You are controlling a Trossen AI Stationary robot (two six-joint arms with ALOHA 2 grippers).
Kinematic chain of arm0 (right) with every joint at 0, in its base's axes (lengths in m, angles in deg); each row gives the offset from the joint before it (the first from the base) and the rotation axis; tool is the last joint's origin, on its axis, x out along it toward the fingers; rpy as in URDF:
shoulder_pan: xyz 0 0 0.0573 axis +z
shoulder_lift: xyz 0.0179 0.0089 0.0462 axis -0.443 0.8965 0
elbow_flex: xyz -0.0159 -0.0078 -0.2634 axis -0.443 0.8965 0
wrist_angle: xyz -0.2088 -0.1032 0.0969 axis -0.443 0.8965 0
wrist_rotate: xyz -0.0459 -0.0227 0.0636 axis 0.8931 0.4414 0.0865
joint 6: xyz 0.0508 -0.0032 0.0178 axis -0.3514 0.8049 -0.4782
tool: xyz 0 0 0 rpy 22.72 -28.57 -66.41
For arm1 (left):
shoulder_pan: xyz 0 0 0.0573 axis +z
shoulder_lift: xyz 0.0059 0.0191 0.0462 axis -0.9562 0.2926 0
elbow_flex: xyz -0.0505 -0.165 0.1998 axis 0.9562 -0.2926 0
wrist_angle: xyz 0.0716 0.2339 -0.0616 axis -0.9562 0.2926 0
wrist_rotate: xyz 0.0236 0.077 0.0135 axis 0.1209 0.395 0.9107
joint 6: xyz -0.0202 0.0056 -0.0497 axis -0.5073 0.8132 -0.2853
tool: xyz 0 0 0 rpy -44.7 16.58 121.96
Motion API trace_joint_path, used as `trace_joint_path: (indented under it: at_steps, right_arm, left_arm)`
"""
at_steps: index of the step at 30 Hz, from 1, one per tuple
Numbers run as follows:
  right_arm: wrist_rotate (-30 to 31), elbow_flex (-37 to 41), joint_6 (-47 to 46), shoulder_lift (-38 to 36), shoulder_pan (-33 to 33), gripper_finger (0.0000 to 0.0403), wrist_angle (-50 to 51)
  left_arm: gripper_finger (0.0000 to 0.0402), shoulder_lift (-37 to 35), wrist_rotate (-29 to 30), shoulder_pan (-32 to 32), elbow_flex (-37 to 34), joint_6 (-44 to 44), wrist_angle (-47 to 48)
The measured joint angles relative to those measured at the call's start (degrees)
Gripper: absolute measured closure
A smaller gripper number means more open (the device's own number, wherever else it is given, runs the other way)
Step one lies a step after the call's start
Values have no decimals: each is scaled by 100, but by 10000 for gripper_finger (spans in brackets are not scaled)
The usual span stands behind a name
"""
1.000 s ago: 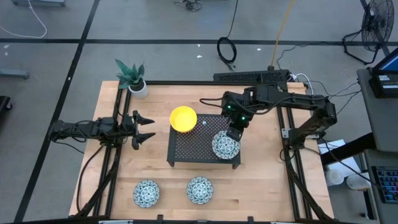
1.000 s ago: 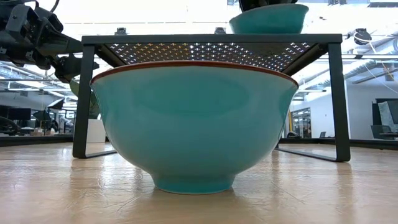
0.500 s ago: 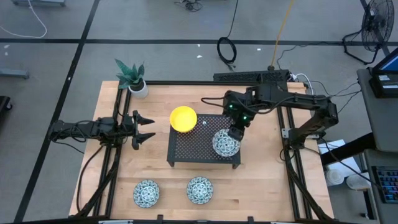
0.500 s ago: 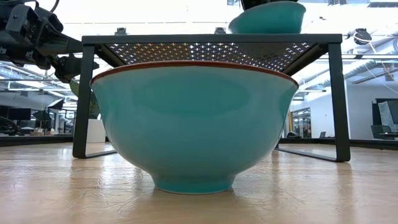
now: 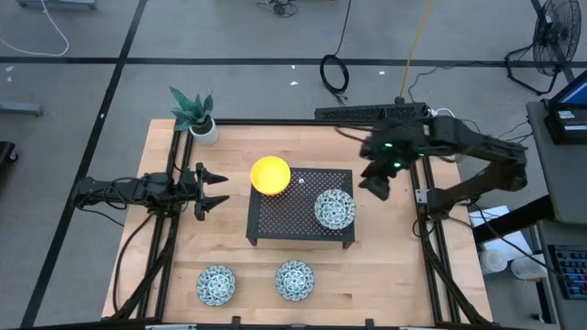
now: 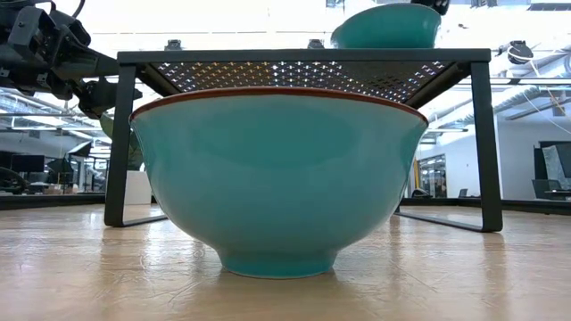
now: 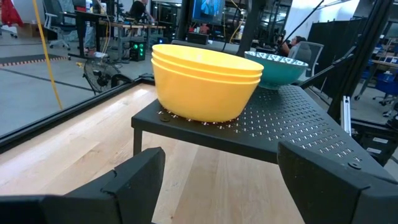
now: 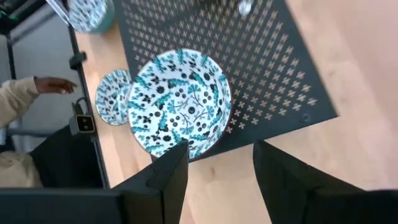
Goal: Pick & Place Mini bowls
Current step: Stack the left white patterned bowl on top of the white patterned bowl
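Observation:
A black perforated rack (image 5: 275,220) stands mid-table. Stacked yellow mini bowls (image 5: 271,174) (image 7: 205,78) rest on its far left corner. A blue-green patterned mini bowl (image 5: 334,209) (image 8: 180,102) rests upright on its right part. Two more patterned bowls (image 5: 216,284) (image 5: 294,280) sit on the table near the front edge; one (image 6: 277,178) fills the low view. My right gripper (image 5: 376,188) (image 8: 217,180) hovers open, right of the rack and clear of the bowl. My left gripper (image 5: 215,190) (image 7: 217,180) waits open, left of the rack.
A white pot with a green plant (image 5: 202,124) stands at the table's far left corner. A person's hand and sleeve (image 8: 37,90) show beyond the table's near edge in the right wrist view. Bare wood lies right of the rack (image 5: 385,247).
My right gripper has let go of the patterned bowl on the rack's right part and drawn back toward the table's right edge, clear of the rack. The bowl stays on the rack.

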Motion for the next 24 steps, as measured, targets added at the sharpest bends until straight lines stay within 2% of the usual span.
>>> trace_joint_path:
  at_steps: [4,6,16,21,24]
  right_arm:
    - [577,296,27,-653,365,234,-508]
    - [598,720,50,-1040,534,234,-1000]
    - [569,3850,465,-3098,1463,234,-4583]
    - [-85,5180,822,-3690,1699,234,-6803]
    - [-354,5731,1147,-3814,1892,234,-7600]
  left_arm:
    - [91,1,0,1,0,0,1]
    - [91,0,0,2,0,0,1]
    - [91,0,0,1,0,0,2]
    - [91,1,0,2,0,0,-115]
    - [92,1,1,1,0,4,-152]
